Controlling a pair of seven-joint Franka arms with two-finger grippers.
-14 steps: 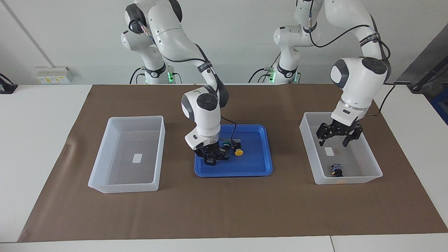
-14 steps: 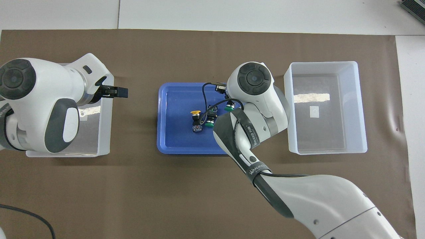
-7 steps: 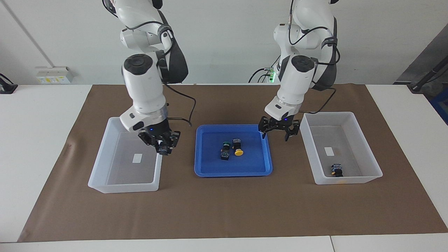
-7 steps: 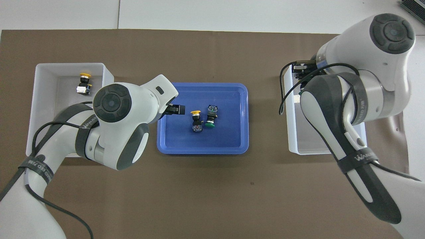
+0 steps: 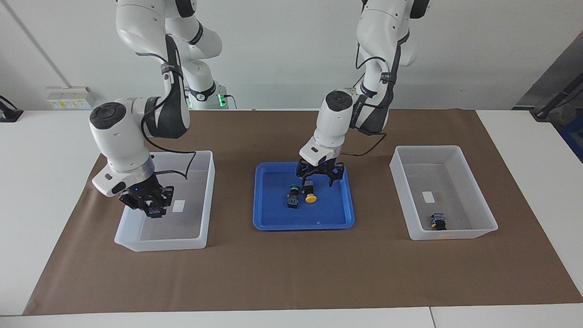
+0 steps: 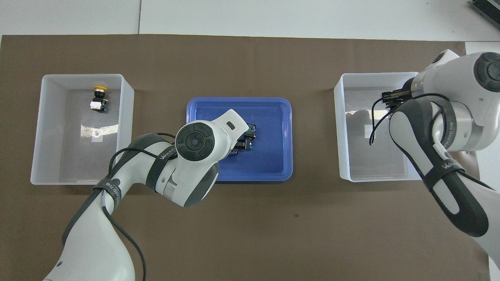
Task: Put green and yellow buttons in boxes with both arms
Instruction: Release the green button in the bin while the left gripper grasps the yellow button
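My right gripper (image 5: pixel 149 207) is shut on a button (image 5: pixel 155 211) and hangs above the box (image 5: pixel 200 205) at the right arm's end. Only the button's grey-blue base shows. From above, this gripper (image 6: pixel 388 96) sits over that box (image 6: pixel 340 128). My left gripper (image 5: pixel 319 178) stands open low over the blue tray (image 5: pixel 273 223). Just under it lie a green button (image 5: pixel 294 187) and a yellow button (image 5: pixel 310 198). From above, the left hand covers most of both. The other box (image 5: pixel 455 234) holds a yellow button (image 5: pixel 438 222), which also shows from above (image 6: pixel 98 97).
A brown mat (image 5: pixel 291 273) covers the table under the tray and both boxes. Each box has a small white label (image 5: pixel 427 197) on its floor. Black cables loop off both wrists. White tabletop borders the mat.
My right gripper carried a green button from the tray to the box at its end and still holds it above the box. My left gripper left its box and came over the tray's buttons.
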